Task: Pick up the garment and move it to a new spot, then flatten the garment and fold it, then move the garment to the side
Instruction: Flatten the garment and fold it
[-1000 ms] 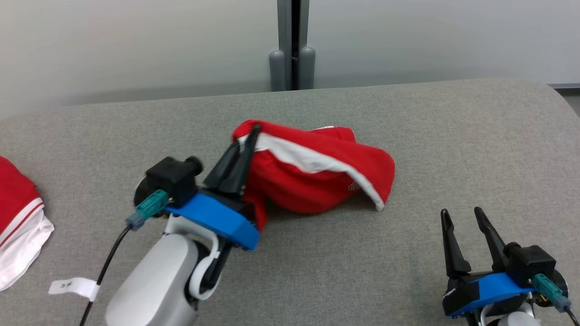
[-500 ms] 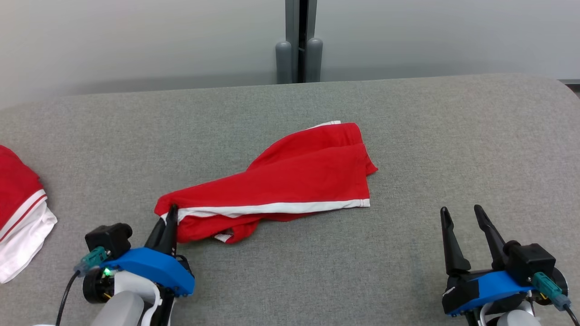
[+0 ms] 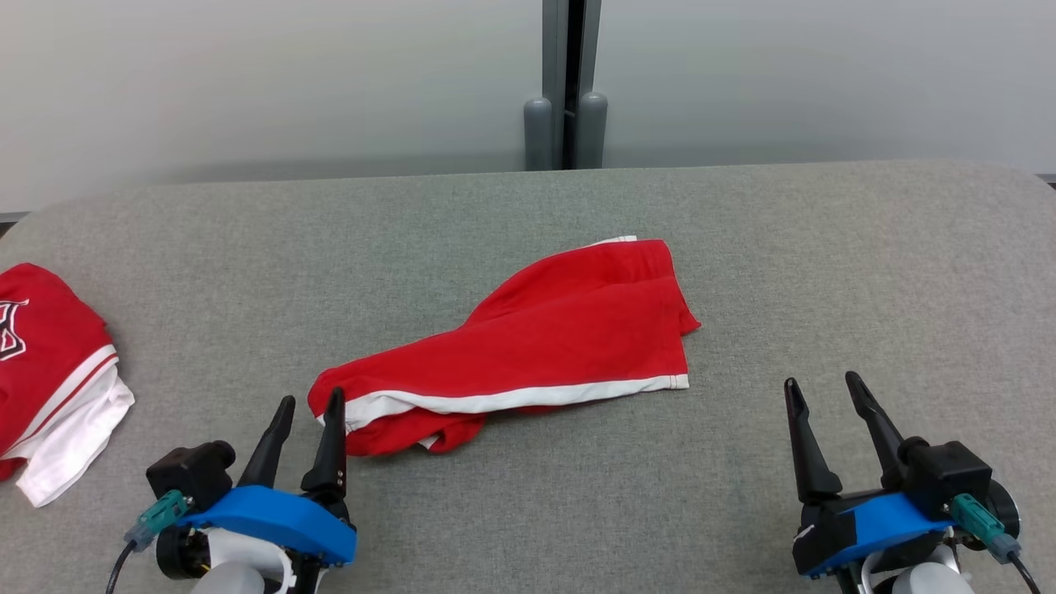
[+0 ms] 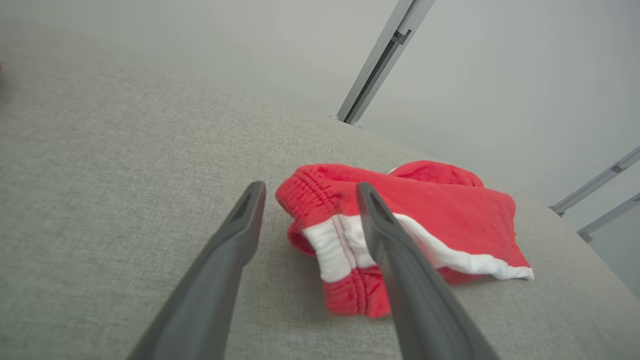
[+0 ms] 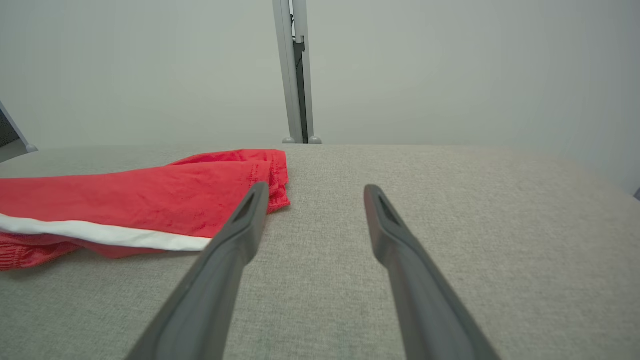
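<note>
The garment (image 3: 536, 346) is a pair of red shorts with a white side stripe, lying stretched and partly bunched on the grey table (image 3: 825, 264). My left gripper (image 3: 310, 403) stands open at the lower left, right by the garment's waistband end, holding nothing. In the left wrist view the waistband (image 4: 330, 210) lies just beyond the open left gripper (image 4: 309, 192). My right gripper (image 3: 820, 386) is open at the lower right, apart from the cloth. The right wrist view shows the garment's leg end (image 5: 150, 195) to the left of the right gripper (image 5: 312, 192).
Another red and white garment (image 3: 49, 371) lies at the table's left edge. A grey post (image 3: 569, 82) rises behind the table's far edge against a pale wall. Bare grey table surface lies between and ahead of both grippers.
My left gripper pulled the garment's end down toward the near left, spreading it out, then opened and let go. The right gripper stayed put. The head camera shifted slightly.
</note>
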